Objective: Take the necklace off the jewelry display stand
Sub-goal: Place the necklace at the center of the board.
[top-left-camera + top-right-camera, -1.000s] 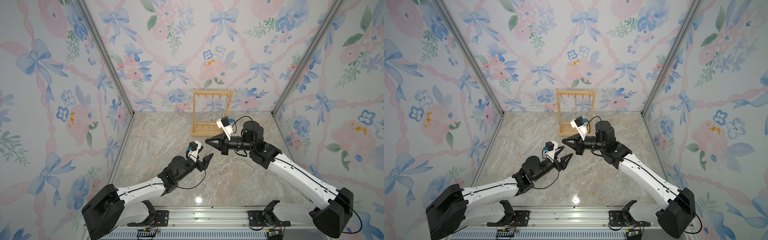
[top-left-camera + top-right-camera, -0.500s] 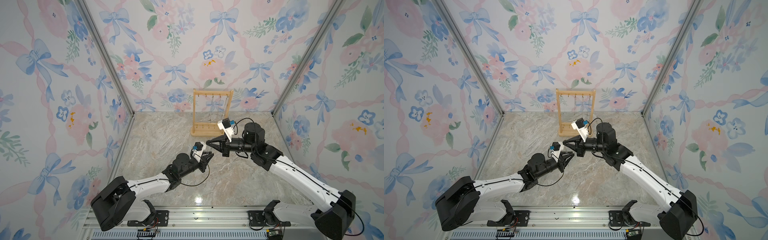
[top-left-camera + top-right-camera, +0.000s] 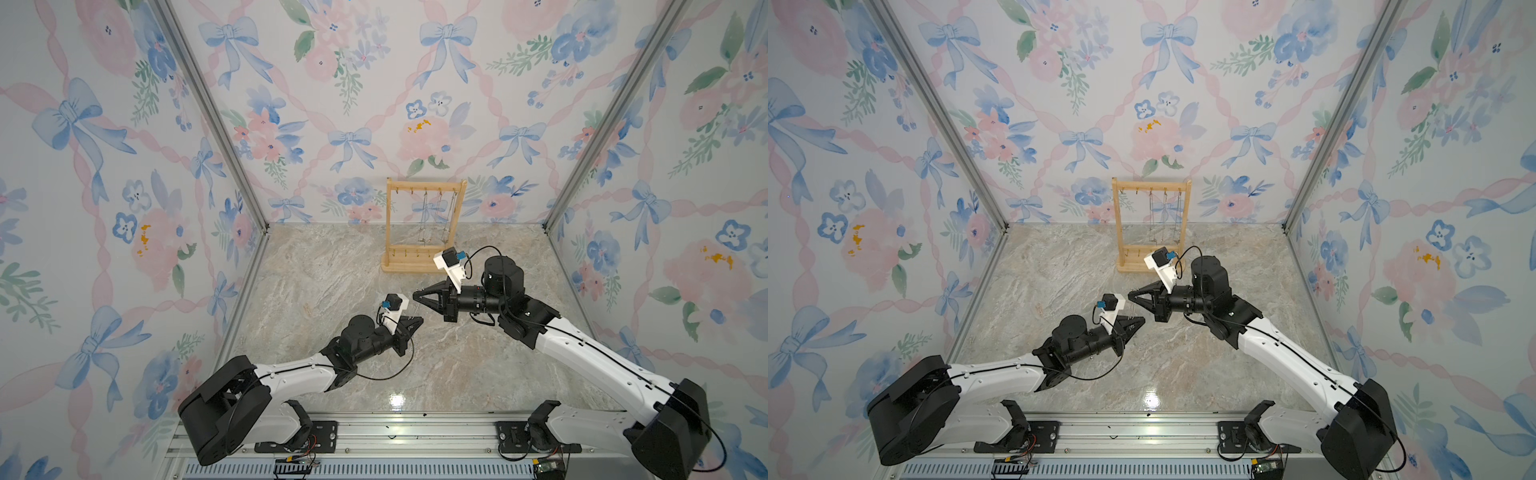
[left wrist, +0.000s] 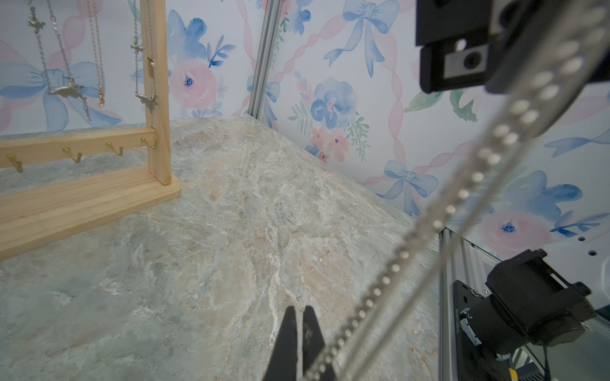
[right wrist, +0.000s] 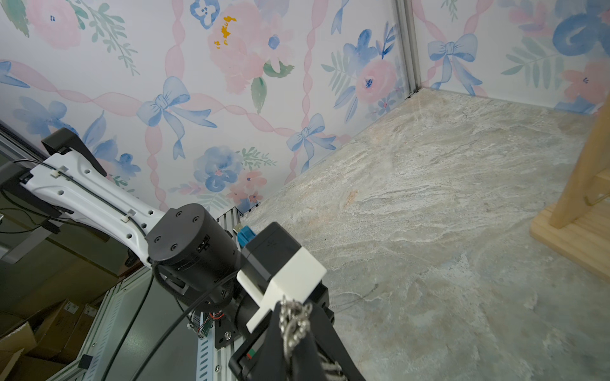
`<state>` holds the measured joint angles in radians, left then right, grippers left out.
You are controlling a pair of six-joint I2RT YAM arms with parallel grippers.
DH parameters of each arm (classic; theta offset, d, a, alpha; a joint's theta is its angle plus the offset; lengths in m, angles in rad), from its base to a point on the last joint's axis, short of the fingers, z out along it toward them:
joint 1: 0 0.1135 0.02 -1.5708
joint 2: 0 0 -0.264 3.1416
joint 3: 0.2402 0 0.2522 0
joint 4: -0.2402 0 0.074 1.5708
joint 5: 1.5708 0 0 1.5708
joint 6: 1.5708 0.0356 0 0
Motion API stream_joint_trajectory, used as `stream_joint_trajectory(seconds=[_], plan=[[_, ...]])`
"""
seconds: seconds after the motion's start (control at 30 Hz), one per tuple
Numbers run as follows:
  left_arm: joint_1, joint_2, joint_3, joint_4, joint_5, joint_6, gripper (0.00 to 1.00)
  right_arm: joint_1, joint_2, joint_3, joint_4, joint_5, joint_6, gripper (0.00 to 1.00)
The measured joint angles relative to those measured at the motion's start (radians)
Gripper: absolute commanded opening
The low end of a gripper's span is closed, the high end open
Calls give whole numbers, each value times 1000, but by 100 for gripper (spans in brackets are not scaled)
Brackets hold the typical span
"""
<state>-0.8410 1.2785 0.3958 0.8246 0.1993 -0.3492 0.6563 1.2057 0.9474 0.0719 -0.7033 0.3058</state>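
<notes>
Links of the necklace sit clamped between the closed fingers of the right gripper, bunched in a small silver knot at its fingertips in the right wrist view. From that grip the necklace hangs free of the jewelry display stand. In the left wrist view the necklace shows as a beaded strand. It slants down from the blurred black body of the right gripper toward the left gripper and crosses the outer side of one of its fingers. A second, thinner strand runs beside it.

The left gripper has its two fingers pressed together, with only a pale sliver showing between them. Whether any strand is caught in that sliver cannot be told. In both top views the left gripper lies just below and beside the tip of the right gripper. The two nearly meet above the marble table, and the strand between them shows only as faint lines.

The jewelry display stand is upright behind the right gripper, toward the back wall, apart from both tools and touched by neither. From its top bar other chains with small pendants hang inside the frame, and a row of brass hooks lines its low rail.
</notes>
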Motion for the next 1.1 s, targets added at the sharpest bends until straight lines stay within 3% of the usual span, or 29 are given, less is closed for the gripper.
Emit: stream_joint_trajectory(seconds=[0.57, 1.1], plan=[[-127, -143, -289, 70, -50, -245, 0, 61, 23, -167, 72, -3, 32, 0], [-167, -126, -375, -3, -95, -439, 0, 108, 280, -165, 220, -31, 100, 0]])
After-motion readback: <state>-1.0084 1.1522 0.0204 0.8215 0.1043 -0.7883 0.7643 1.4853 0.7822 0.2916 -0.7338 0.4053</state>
